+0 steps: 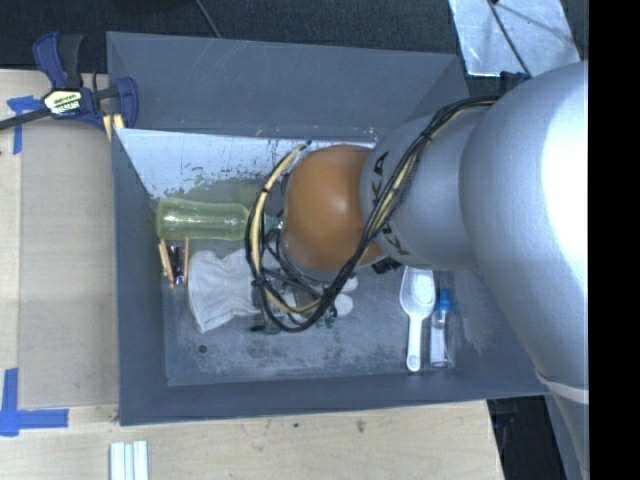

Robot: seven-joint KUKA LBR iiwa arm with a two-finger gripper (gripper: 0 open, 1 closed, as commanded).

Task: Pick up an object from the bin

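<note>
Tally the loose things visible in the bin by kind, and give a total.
Green see-through tube: 1
White cloth: 1
White spoon: 1
Clear and blue packet: 1
Thin orange stick: 2
Dark stick: 1
White round thing: at least 1
Total in sight: at least 8

Overhead light falls on the bin (pixel 140 298), leaving its back wall pale and its floor dim beneath the arm (pixel 500 188). A soft sheen lies across the arm's grey shell and the orange cover (pixel 325 208). The surroundings above lie dark.
</note>
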